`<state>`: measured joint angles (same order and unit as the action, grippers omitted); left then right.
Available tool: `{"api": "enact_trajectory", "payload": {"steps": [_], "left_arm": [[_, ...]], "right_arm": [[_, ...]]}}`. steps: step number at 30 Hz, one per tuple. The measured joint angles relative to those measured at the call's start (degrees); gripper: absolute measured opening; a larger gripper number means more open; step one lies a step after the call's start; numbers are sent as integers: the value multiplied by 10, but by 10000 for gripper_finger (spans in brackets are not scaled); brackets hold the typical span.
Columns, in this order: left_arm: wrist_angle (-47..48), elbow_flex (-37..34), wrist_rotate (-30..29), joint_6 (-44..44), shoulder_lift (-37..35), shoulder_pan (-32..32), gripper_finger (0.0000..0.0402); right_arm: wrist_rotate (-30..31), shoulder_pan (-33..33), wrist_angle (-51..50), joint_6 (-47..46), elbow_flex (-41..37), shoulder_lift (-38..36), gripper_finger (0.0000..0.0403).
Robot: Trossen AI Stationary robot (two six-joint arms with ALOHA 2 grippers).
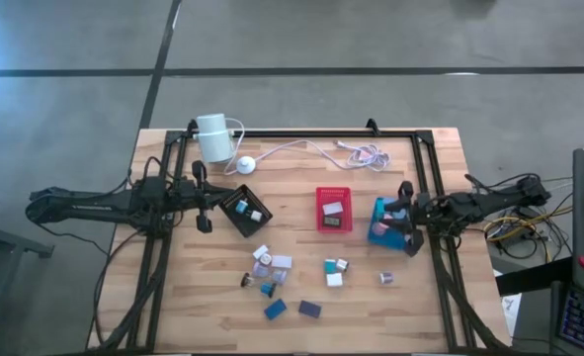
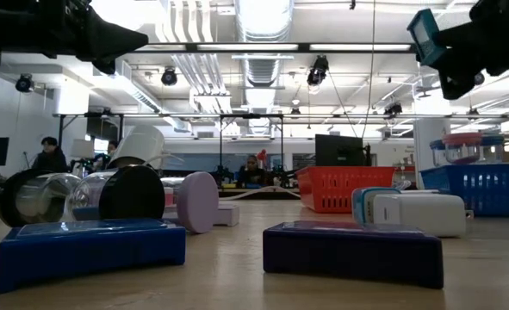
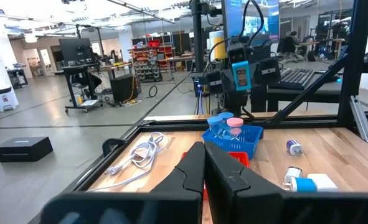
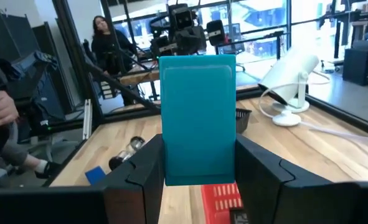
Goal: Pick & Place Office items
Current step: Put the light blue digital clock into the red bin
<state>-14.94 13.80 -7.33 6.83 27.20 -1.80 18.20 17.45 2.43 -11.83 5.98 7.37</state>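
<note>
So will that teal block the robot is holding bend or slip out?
Probably not. The teal block looks flat-sided and stiff, and the right gripper pinches it squarely on both sides. It seems small and likely light. Its smooth faces could slide slightly if jolted.

A light wooden table (image 1: 173,297) stands on a grey concrete floor (image 1: 371,40), with a black metal frame (image 1: 301,133) running along its far edge and down both sides. Near the far left corner stands a white cylinder (image 1: 212,136) on a round white base (image 1: 245,165), its white cable (image 1: 321,148) trailing right and ending in a loose coil (image 1: 369,155). Three small square trays sit across the middle: a black tray (image 1: 242,210) turned at an angle on the left, a red tray (image 1: 334,209) in the centre, and a blue tray (image 1: 390,225) on the right. Beyond the table's right side lie tangled wires (image 1: 514,229) and part of a keyboard (image 1: 580,318). In the room behind, a person (image 4: 109,43) stands among workbenches.
</note>
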Motion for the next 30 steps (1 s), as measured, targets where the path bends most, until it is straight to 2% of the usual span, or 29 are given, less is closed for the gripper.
{"api": "enact_trajectory", "payload": {"steps": [6, 12, 17, 23, 30], "left_arm": [[0, 0, 0, 0, 0, 0, 12], [-3, 0, 0, 0, 0, 0, 12], [-9, 0, 0, 0, 0, 0, 12], [-9, 0, 0, 0, 0, 0, 12], [-9, 0, 0, 0, 0, 0, 12]], "right_arm": [[30, -1, -1, -12, -8, -11, 147], [30, -16, -10, -15, 58, 57, 148], [39, -36, -123, -14, 171, 166, 148], [48, -77, -255, -17, 317, 341, 148], [4, -119, -332, 19, 459, 545, 148]]}}
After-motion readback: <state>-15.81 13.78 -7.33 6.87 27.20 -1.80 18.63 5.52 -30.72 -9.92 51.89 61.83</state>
